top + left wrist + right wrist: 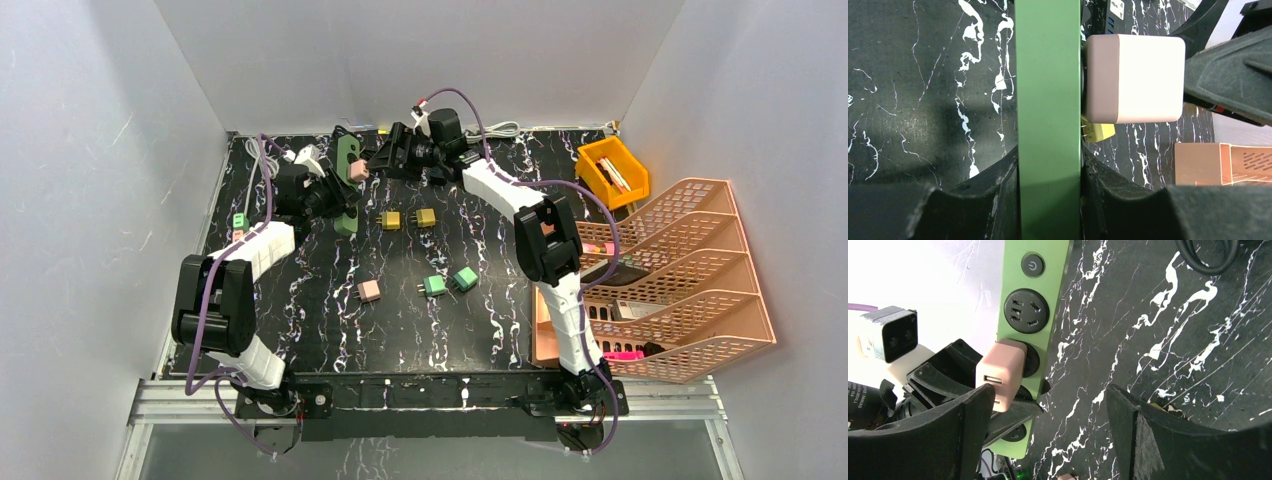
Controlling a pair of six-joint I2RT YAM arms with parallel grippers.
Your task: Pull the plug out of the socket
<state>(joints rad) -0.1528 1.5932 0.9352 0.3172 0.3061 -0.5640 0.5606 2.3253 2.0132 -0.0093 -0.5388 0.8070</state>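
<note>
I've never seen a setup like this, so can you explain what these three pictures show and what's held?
Two robot arms are bolted to a black marbled table. One picture looks down from above; the others come from a camera on each wrist. The left pincer is shut on a green power strip, with a pink plug seated in it. The right pincer is open beside that plug, not gripping it. Several loose plugs lie on the table; an orange bin and a pink file rack sit at the right.
</note>
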